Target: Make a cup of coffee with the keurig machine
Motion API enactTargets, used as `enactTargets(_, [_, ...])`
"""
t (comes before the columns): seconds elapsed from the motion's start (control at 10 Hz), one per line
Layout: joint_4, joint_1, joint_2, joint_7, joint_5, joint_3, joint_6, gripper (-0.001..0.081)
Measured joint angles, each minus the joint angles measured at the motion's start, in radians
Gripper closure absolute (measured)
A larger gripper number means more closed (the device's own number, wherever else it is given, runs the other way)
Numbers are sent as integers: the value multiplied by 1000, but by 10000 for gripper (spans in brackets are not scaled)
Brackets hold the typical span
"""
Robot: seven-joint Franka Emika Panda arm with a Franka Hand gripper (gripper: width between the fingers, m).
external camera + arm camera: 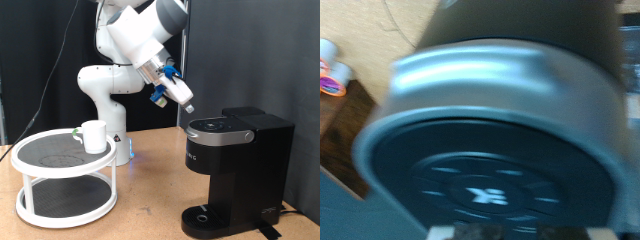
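The keurig machine [238, 165] is a boxy black coffee maker at the exterior view's right, with its rounded lid [220, 129] down and a round drip tray [205, 215] at its base. My gripper [187, 103] hangs tilted just above and to the left of the lid and holds nothing that I can see. The wrist view is filled by the blurred lid [490, 150] seen from very close. The cup [94, 136], a white mug with green on its handle, stands on the top shelf of a white round stand [40, 172] at the exterior view's left, far from the gripper.
The stand has two tiers and takes up the left of the wooden table [150, 210]. The arm's white base [118, 140] stands behind the stand. Small colourful pods [330, 72] show beside the machine in the wrist view. A black curtain hangs behind.
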Motion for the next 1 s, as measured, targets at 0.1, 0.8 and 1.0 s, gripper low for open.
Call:
enactTargets(0.1, [-13,-7,-24,-22,-24,-26,-73,806])
enactTargets(0.8, [-144,-75,-174,-85,-100,-90,-57,806])
enactTargets(1.0, [-133,-87,-175,-88,-126,-134,-177,806])
